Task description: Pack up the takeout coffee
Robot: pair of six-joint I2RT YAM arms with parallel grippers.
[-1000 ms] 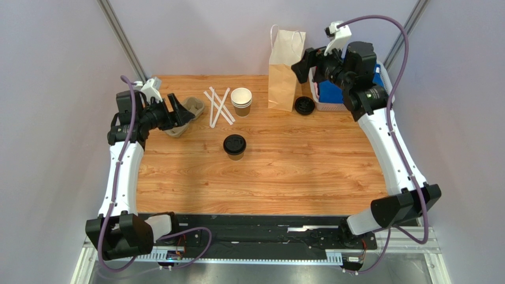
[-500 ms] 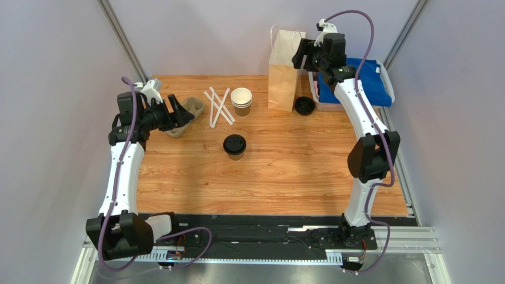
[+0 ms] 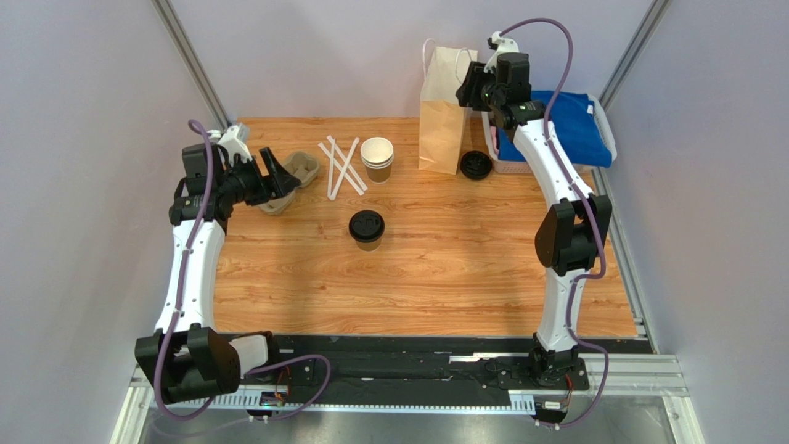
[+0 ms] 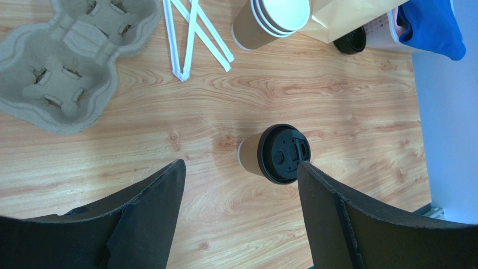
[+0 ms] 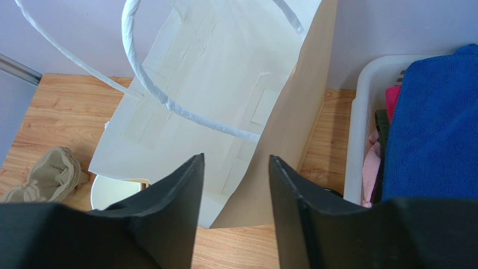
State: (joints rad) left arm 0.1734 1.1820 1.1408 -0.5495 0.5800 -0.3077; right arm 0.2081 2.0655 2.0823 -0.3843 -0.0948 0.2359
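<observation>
The takeout coffee (image 3: 367,228), a small kraft cup with a black lid, stands upright mid-table; it also shows in the left wrist view (image 4: 276,153). The tall paper bag (image 3: 445,109) stands open at the back; in the right wrist view (image 5: 224,95) I look down at it. My left gripper (image 3: 282,172) is open and empty above the cup carrier, left of the coffee. My right gripper (image 3: 470,92) is open and empty, high at the bag's right top edge; its jaws stand apart over the bag's side (image 5: 235,162).
A cardboard cup carrier (image 3: 294,176) lies at the far left. White straws (image 3: 343,166) and a stack of lidless cups (image 3: 377,158) sit beside it. Loose black lids (image 3: 476,165) lie right of the bag. A white basket (image 3: 505,163) holds a blue cloth (image 3: 565,125).
My right arm came down, stretching out to the bag's top right edge. The left arm and the coffee stayed still.
</observation>
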